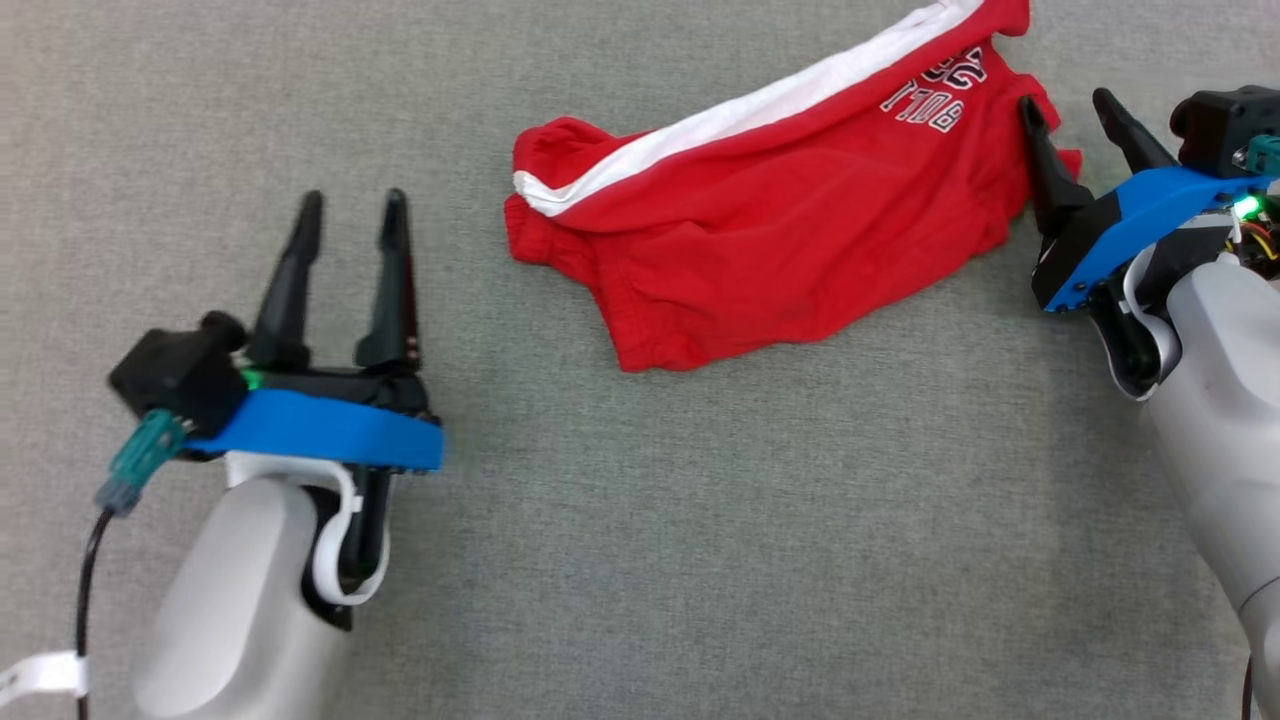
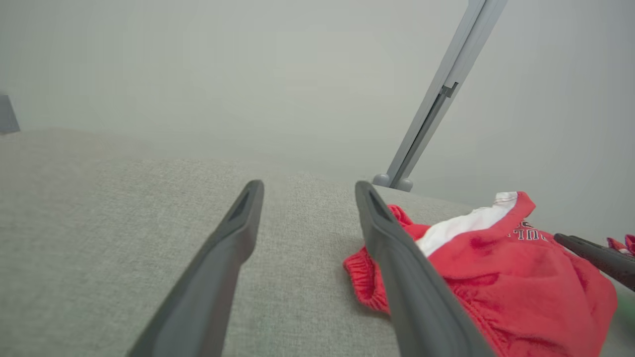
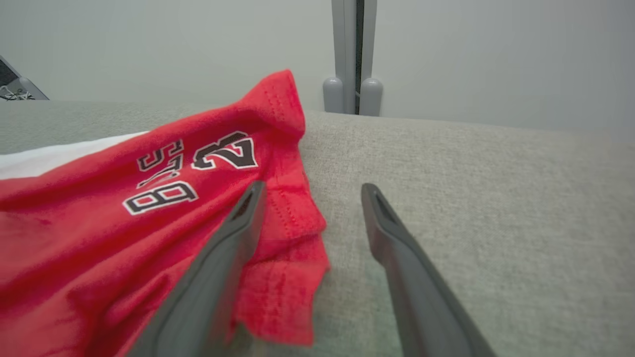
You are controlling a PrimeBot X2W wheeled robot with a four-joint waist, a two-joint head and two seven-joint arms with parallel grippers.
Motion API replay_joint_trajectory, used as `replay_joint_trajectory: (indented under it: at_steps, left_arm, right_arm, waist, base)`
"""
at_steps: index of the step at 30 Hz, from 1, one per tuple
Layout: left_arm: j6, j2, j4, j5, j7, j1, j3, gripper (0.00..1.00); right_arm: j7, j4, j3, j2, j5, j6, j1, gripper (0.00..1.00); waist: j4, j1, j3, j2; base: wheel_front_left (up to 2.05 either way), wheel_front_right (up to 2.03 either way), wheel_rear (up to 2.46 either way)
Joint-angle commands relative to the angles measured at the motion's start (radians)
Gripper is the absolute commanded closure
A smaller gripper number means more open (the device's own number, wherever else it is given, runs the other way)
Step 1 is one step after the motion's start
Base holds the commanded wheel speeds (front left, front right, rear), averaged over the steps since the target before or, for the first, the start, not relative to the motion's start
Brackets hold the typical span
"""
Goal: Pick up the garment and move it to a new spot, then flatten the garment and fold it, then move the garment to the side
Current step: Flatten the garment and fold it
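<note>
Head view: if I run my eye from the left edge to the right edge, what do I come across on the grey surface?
left gripper, jaws open → red garment with a white stripe → right gripper, jaws open, at the garment's right edge

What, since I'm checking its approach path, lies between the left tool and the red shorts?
Bare grey surface, in the head view; left tool and red shorts lie apart.

one garment, two grippers

one red knit garment (image 1: 790, 220) with a white band, at 1 o'clock. two blue-collared grippers: left gripper (image 1: 352, 205) at 8 o'clock and right gripper (image 1: 1065, 100) at 3 o'clock. each has two long dark fingers (image 1: 290, 270), four in all. one grey woven surface (image 1: 700, 560). one grey metal post (image 2: 436, 104).
</note>
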Motion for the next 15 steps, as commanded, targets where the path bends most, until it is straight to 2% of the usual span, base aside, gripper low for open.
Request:
replay_joint_trajectory:
  at_steps: [1,6,12,14,15]
  left_arm:
    - [0.008,0.002,-0.022,0.02,-0.004,0.016,0.024,0.0]
    - [0.035,-0.016,-0.096,0.122,-0.004,0.089,0.13,0.0]
    - [0.021,-0.062,-0.127,0.21,-0.004,0.156,0.233,0.0]
    - [0.013,-0.077,-0.123,0.232,-0.004,0.172,0.258,0.0]
    - [0.004,-0.083,-0.119,0.243,-0.004,0.177,0.268,0.0]
  right_arm:
    - [0.004,0.005,0.004,-0.009,0.011,0.001,0.002,0.0]
    - [0.053,0.047,0.026,-0.013,0.023,0.001,-0.011,0.0]
    - [0.114,0.091,0.045,-0.004,0.048,0.001,-0.008,0.01]
    - [0.125,0.086,0.052,0.005,0.067,0.001,0.0,0.98]
    - [0.12,0.08,0.053,0.005,0.075,0.001,0.001,1.0]
  waist:
    - [0.007,0.0,0.0,0.0]
    - [0.031,0.0,-0.007,0.0]
    - [0.051,0.0,-0.018,0.0]
    - [0.054,0.0,-0.021,0.0]
    - [0.055,0.0,-0.023,0.0]
  base:
    - [0.0,0.0,0.0]
    - [0.0,0.0,0.0]
    - [0.0,0.0,0.0]
    - [0.0,0.0,0.0]
    - [0.0,0.0,0.0]
